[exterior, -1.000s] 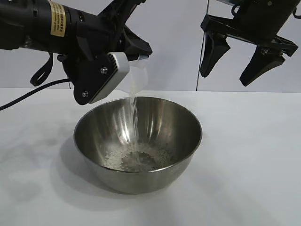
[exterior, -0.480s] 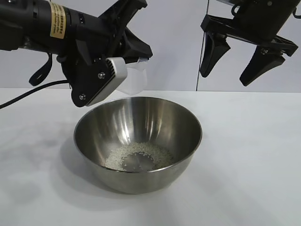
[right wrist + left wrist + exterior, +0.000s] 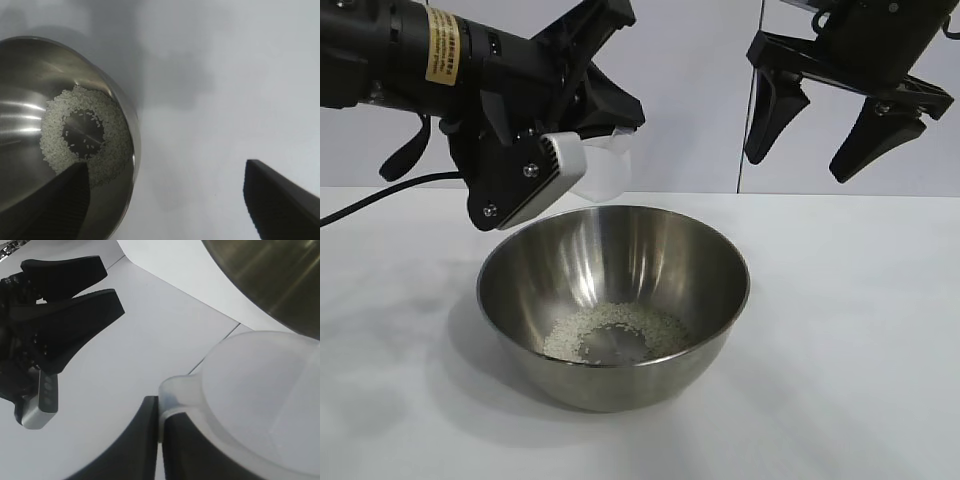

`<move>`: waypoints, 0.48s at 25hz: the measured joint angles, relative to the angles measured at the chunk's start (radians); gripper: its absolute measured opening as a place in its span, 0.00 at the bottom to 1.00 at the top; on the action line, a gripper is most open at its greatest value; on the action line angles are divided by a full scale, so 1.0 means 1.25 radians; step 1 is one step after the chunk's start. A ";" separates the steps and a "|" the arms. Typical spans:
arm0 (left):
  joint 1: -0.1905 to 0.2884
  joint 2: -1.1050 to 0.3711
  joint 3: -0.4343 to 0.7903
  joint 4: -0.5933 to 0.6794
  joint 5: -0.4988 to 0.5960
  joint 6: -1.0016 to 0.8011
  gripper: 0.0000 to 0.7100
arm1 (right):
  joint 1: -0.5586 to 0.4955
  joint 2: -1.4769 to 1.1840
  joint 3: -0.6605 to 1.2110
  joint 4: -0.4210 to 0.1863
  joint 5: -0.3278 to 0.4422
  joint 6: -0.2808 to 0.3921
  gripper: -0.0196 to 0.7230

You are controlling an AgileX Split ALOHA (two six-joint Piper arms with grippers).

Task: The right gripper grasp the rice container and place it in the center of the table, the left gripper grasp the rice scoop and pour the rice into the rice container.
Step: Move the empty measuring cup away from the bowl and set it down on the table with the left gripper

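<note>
The stream of rice [image 3: 615, 332] has stopped falling; grains are lying ringed in the rice container [image 3: 613, 300] at mid-table. The left gripper [image 3: 582, 150], clamped on the rice scoop [image 3: 605, 165], is holding it tipped just above the rim, spout downward. The right gripper [image 3: 825, 125] is hanging spread wide, above right.

The exterior camera is sitting low and close, facing the two arms nearly level across the table [image 3: 880, 350], with the rice container [image 3: 613, 300] filling the middle of its picture and both arms hanging in from the top corners. The left wrist camera is riding right behind the rice scoop [image 3: 260, 405], very near it, looking out over the scoop's rim toward the right gripper [image 3: 65, 305] and catching a corner of the container's steel wall. The right wrist camera is peering steeply down between its own fingers [image 3: 280, 200], taking in the rice [image 3: 85, 135] in the container and bare tabletop. All three views are sharing the container.
</note>
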 joint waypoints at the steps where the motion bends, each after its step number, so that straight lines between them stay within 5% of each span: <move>1: 0.000 0.000 0.000 -0.015 -0.010 -0.025 0.01 | 0.000 0.000 0.000 0.000 0.000 0.000 0.80; 7: 0.000 0.000 0.000 -0.150 -0.151 -0.228 0.01 | 0.000 0.000 0.000 0.000 0.000 -0.001 0.80; 12: 0.000 0.000 0.000 -0.225 -0.187 -0.362 0.01 | 0.000 0.000 0.000 0.000 0.000 -0.001 0.80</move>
